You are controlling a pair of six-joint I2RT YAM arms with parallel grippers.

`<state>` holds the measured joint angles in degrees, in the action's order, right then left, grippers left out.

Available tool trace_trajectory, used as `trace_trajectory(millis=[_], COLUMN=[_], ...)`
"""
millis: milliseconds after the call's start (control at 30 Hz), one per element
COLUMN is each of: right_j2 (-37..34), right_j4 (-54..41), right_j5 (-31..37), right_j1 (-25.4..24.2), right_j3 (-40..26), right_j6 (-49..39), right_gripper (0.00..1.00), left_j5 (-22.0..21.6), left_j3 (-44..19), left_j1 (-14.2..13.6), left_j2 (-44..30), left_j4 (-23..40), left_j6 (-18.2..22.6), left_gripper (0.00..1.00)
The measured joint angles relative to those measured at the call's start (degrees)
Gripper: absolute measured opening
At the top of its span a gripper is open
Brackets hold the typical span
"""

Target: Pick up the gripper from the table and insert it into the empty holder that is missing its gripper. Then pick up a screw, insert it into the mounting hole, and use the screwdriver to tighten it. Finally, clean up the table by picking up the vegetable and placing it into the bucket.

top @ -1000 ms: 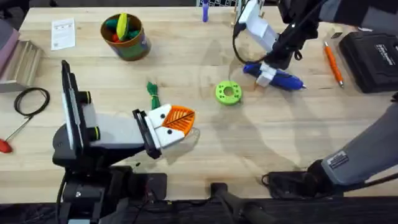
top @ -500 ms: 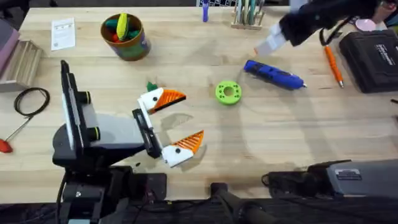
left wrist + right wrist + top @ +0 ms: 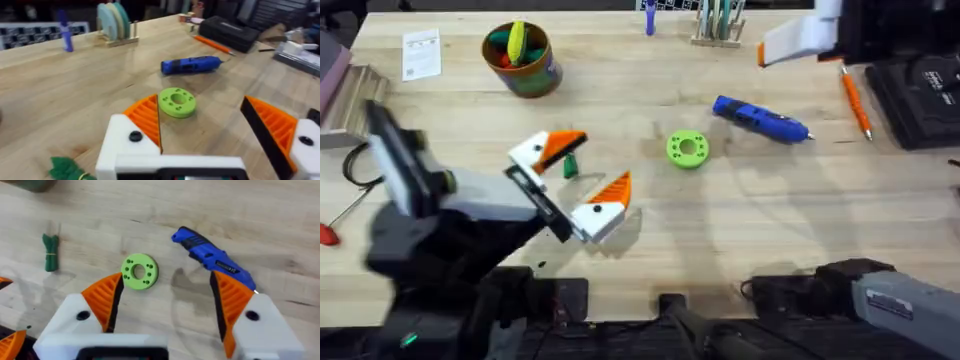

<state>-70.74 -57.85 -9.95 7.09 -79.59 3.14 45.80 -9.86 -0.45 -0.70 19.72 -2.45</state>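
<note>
The left gripper (image 3: 575,175) hangs with its fingers spread wide well above the table's near-left part, the small dark green vegetable (image 3: 570,165) lying below them. The right gripper (image 3: 167,305) is also spread, raised over the far right. The blue screwdriver (image 3: 761,119) lies right of the green disc (image 3: 687,149). The bucket (image 3: 522,60) stands far left.

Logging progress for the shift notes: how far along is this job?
The screwdriver lies released on the table, so the screw step looks over. The left end effector is open above the vegetable. Left: grasping it and dropping it into the bucket.
</note>
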Motion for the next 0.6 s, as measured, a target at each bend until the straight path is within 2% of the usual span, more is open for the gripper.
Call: trace_trajectory(millis=[133, 300, 467, 600], right_j2=[2.8, 5.0, 5.0, 5.0], right_j4=[0.2, 0.1, 0.9, 1.5], right_j5=[0.0, -0.2, -0.4, -0.4], right_j1=[0.0, 0.0, 0.0, 0.0], right_j3=[1.2, 9.9, 17.9, 19.5], right_j6=[2.8, 4.8, 5.6, 5.5], right_gripper=[0.964, 0.964, 0.983, 0.991], left_j5=[-7.3, -14.4, -19.0, -21.0], left_j3=[-10.4, -23.3, -34.6, -42.0], left_j1=[0.0, 0.0, 0.0, 0.0], left_j2=[-4.7, -16.6, -30.1, -40.4], left_j4=[10.1, 19.6, 29.4, 34.8], left_j6=[2.6, 6.4, 7.9, 8.3], left_gripper=[0.976, 0.976, 0.977, 0.978])
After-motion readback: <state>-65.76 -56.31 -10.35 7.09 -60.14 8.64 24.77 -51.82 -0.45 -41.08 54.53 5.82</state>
